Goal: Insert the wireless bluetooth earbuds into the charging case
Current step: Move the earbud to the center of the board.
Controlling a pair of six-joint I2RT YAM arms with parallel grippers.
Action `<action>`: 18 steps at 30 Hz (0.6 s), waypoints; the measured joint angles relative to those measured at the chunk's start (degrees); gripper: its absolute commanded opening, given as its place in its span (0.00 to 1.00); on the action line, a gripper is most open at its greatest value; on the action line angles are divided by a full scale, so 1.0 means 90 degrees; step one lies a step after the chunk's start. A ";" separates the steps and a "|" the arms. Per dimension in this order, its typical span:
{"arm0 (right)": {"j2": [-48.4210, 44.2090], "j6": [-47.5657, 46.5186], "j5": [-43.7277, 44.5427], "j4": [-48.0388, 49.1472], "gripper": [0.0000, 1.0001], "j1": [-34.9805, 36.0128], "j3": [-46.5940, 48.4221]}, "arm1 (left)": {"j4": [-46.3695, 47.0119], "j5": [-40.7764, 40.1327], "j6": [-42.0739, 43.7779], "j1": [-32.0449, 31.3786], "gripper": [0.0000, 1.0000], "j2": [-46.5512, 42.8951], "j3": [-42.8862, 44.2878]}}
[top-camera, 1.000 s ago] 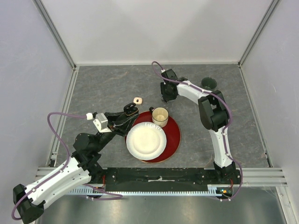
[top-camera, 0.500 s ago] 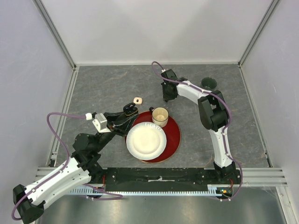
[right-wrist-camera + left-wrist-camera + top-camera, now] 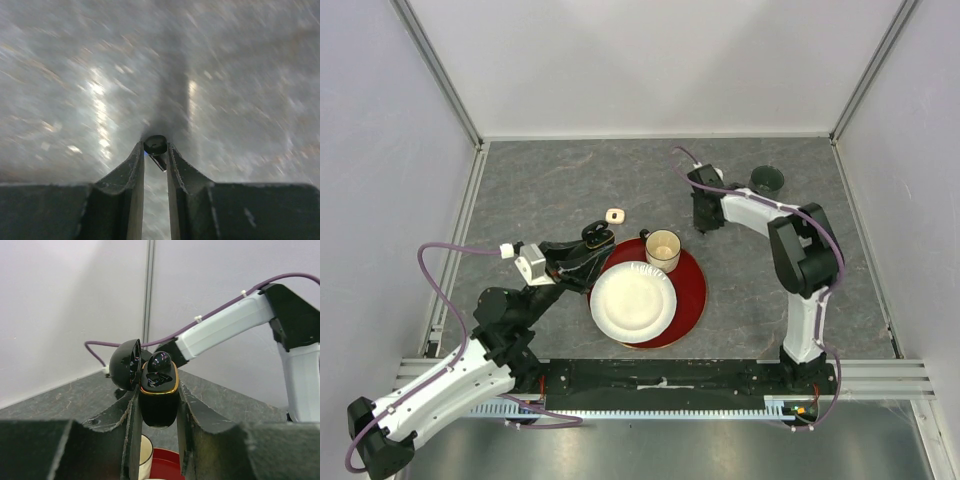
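Transfer step: charging case (image 3: 159, 401) is clamped in left pincer (image 3: 157, 412), black earbud (image 3: 155, 145) pinched in right pincer (image 3: 155, 154); carrying toward the right in the top view and seating is needed.

Cream mug (image 3: 662, 249), white plate (image 3: 633, 299) on red tray (image 3: 692, 290).

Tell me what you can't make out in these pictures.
- Top view: the small white item near the red plate, too small to identify.
- Left wrist: charging case, black-on-black interior; filled sockets unclear.
- Right wrist: black earbud, stem partly hidden by the right gripper; tabletop blurred.
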 measured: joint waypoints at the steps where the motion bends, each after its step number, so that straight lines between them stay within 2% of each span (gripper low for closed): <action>1: -0.0211 0.0046 0.0061 0.0010 0.21 -0.0051 -0.0301 | 0.0000 0.0005 0.0000 0.0000 0.02 -0.0015 0.0000; 5: -0.1018 0.0296 0.0267 0.0010 0.23 -0.0223 -0.1377 | 0.0000 0.0024 0.0002 0.0000 0.02 -0.0100 -0.0019; 9: -0.1882 0.0823 0.0401 0.0046 0.30 -0.0257 -0.2477 | 0.0012 0.0027 0.0002 0.0000 0.02 -0.0206 -0.0107; 11: -0.2195 0.1066 0.0393 0.0080 0.40 -0.0257 -0.2854 | 0.0019 0.0024 0.0002 0.0000 0.02 -0.0257 -0.0180; 18: -0.2424 0.1328 0.0372 0.0160 0.48 -0.0248 -0.3145 | 0.0036 0.0027 0.0002 0.0000 0.02 -0.0325 -0.0304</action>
